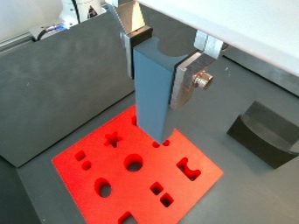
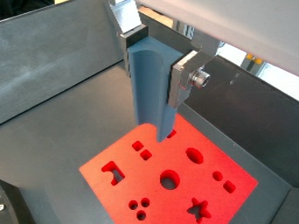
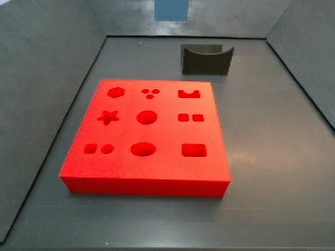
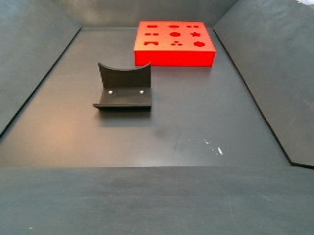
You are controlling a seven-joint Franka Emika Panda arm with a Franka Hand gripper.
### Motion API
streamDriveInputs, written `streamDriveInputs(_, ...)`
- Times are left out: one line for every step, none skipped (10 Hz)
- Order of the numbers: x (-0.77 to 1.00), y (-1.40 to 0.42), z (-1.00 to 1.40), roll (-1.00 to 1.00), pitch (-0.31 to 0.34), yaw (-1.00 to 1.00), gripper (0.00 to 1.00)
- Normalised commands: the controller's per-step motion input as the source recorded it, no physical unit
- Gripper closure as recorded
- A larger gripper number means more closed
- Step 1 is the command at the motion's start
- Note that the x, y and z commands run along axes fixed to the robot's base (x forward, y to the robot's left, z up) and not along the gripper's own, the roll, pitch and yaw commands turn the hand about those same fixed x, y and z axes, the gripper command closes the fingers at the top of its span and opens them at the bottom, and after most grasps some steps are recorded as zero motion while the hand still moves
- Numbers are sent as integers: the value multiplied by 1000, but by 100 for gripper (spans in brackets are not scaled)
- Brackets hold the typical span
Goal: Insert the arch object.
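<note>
Pincer (image 1: pixel 160 63) grips blue arch (image 1: pixel 153 92); one side view shows its lower end.

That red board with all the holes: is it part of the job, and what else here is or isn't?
Part of the job:
- red board
- blue arch piece
- gripper, shut on the piece above the board

Just standing by:
- fixture

Dark grey matte table (image 4: pixel 160 151), faintly scuffed (image 4: pixel 208 144) toward the near right corner. Closed in by plain grey wall panels (image 3: pixel 39 78) along both long edges and across the far edge (image 3: pixel 131 15). Soft, even light, no hard shadows.
</note>
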Motion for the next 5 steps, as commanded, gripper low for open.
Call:
streamDriveInputs(74, 0, -240, 0, 0, 0, 100)
streamDriveInputs(497, 0, -686, 0, 0, 0, 100)
streamDriveInputs(897, 0, -829, 20, 0, 0, 100)
streamDriveInputs(1000, 3, -840, 66, 0, -86, 100)
streamDriveInputs(1000, 123, -863, 86, 0, -174, 100)
